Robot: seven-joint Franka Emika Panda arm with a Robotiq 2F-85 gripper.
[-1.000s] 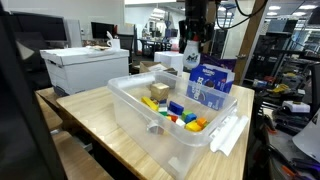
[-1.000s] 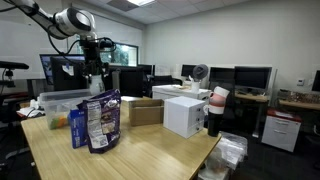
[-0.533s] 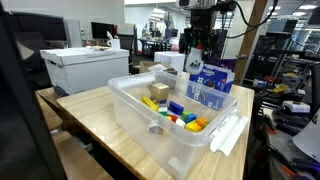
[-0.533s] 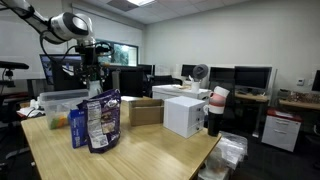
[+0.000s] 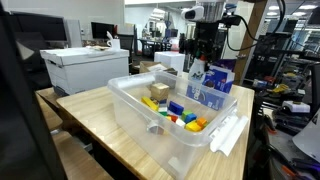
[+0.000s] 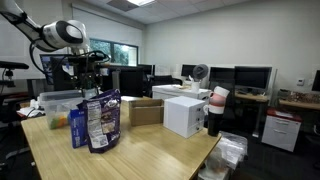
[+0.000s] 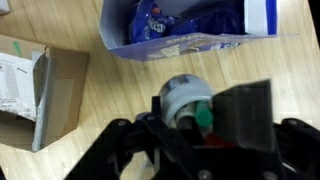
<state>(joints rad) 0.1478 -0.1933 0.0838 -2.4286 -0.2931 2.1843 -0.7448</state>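
In the wrist view my gripper [image 7: 190, 112] is shut on a pale round container [image 7: 183, 97] with a green part at its near side. It hangs over the wooden table [image 7: 110, 90], just short of an opened blue snack box [image 7: 190, 25]. In both exterior views the gripper [image 5: 204, 62] [image 6: 88, 76] hangs beside the blue box [image 5: 211, 86] [image 6: 98, 122], at the far side of a clear plastic bin [image 5: 127, 100] [image 6: 55, 108] holding several coloured blocks [image 5: 178, 112]. What the container is cannot be made out.
A cardboard box [image 7: 35, 90] [image 6: 146, 110] lies on the table close to the gripper. White boxes [image 5: 85, 68] [image 6: 185, 115] stand on the table, and the bin has a white handle at its side. Desks with monitors fill the room behind.
The arm has come down and swung sideways with the container still in its fingers, ending close beside the blue box. Nothing on the table has moved.
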